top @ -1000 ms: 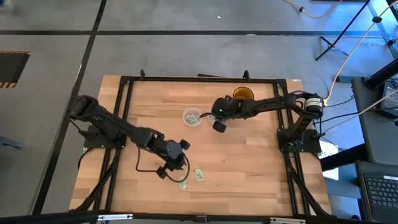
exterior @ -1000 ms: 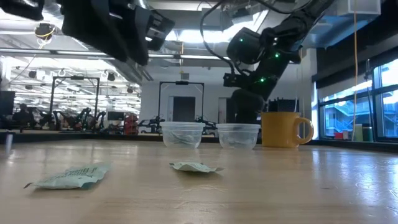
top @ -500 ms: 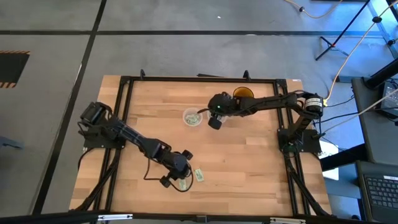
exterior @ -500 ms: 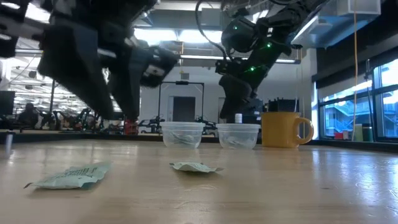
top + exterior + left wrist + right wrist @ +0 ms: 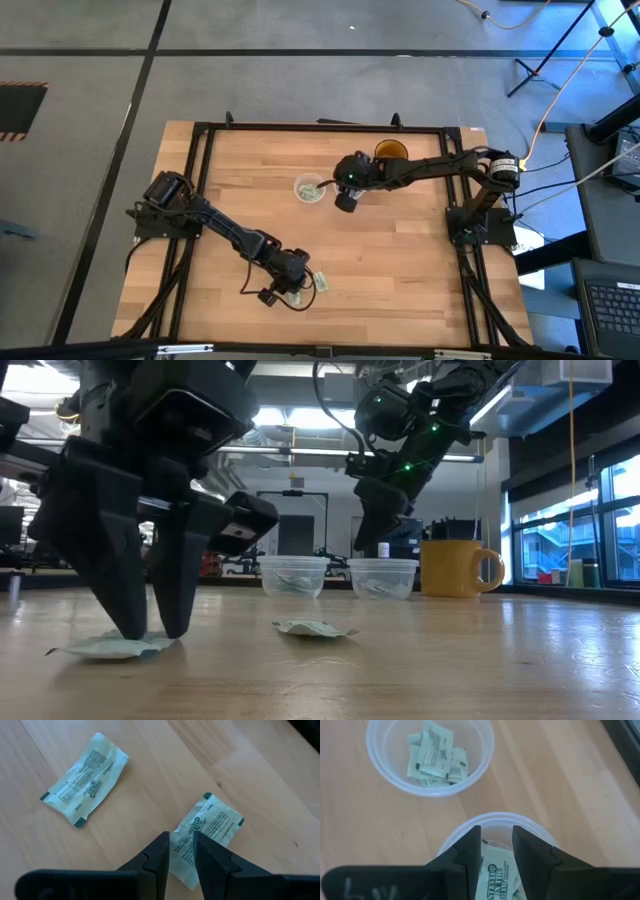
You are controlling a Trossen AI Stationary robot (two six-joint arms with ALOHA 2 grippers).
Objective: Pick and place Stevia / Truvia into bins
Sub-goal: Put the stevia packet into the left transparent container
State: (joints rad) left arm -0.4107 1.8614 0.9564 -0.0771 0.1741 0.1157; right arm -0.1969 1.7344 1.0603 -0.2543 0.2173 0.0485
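The left gripper (image 5: 181,840) is down at the wooden table (image 5: 400,260) near its front edge, its two fingers a narrow gap apart and straddling the edge of one sachet (image 5: 206,837) — the tips look to touch the table in the low view, and whether they actually pinch the paper cannot be told. A second sachet (image 5: 85,779) lies flat just beside it, untouched; both are pale green with fine dark print too small to read. The right gripper (image 5: 496,845) hangs over the nearer of two clear cups (image 5: 497,820) at the back of the table, fingers slightly apart with nothing between them. In that cup lies a sachet (image 5: 492,875) printed "STEVIA IN THE" in dark letters. The other cup (image 5: 430,757) — just beside it — holds a small heap of sachets. A yellow mug (image 5: 455,568) stands near the two cups.
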